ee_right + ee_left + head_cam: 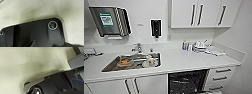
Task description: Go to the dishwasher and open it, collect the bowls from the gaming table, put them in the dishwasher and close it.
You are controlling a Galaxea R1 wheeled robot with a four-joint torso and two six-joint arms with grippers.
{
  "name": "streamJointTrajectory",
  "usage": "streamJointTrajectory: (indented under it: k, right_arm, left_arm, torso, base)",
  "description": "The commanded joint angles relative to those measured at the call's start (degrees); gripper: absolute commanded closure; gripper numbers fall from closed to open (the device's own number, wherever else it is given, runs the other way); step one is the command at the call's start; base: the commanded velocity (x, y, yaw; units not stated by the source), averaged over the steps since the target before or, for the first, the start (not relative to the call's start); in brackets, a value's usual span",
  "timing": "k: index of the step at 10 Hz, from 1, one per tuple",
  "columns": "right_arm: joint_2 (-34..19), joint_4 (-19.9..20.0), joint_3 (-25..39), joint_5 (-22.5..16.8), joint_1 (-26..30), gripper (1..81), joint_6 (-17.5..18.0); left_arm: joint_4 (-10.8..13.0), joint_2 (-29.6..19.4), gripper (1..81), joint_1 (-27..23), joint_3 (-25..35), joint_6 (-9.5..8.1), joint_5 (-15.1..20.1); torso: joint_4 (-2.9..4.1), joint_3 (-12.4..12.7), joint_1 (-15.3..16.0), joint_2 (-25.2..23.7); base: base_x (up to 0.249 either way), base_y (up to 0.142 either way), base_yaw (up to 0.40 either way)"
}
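The dishwasher sits under the white counter, right of the sink. Its dark cavity with wire racks stands exposed, facing me. In the left wrist view a thin curved edge is part of the robot's own dark hardware, above pale speckled floor. The right wrist view has the robot's dark plate and the same pale floor. The gaming table is out of view.
A steel sink holds dishes, with a tap behind it. Bottles and white crockery crowd the counter's back right. Drawers flank the dishwasher on the right and a wall closes that side. Upper cupboards hang above.
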Motion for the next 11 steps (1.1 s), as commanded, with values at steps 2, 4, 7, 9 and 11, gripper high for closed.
streamJointTrajectory:
  k: [2,4,7,9,11]
  right_arm:
    - [8.3,-5.7,-11.2,1.4,-1.8,1.0,-1.6]
    - [11.3,-5.8,-14.4,0.7,-3.3,1.0,-1.8]
    - [17.5,1.8,-21.7,0.8,-5.5,1.0,-13.3]
    - [19.7,12.9,-26.8,1.4,-5.7,1.0,-24.6]
    - [18.4,12.8,-25.2,1.3,-5.5,1.0,-25.7]
  left_arm:
    - [-4.5,11.8,1.0,3.1,-14.9,-0.11,1.1]
    - [-4.7,15.9,1.0,3.6,-21.3,-0.1,1.2]
    - [-4.7,19.1,1.0,3.7,-26.1,-0.19,1.4]
    - [-4.6,19.3,1.0,3.7,-26.1,-0.19,1.4]
    - [-4.0,19.8,1.0,4.0,-26.1,-0.1,1.4]
  torso:
    - [0.0,0.0,0.0,0.0]
    - [0.0,0.0,0.0,0.0]
    - [0.0,0.0,0.0,0.0]
    - [0.0,0.0,0.0,0.0]
    - [0.0,0.0,0.0,0.0]
  base:
    - [0.0,0.0,0.0]
    - [0.0,0.0,0.0]
    - [0.0,0.0,0.0]
    - [0.0,0.0,0.0]
    - [0.0,0.0,0.0]
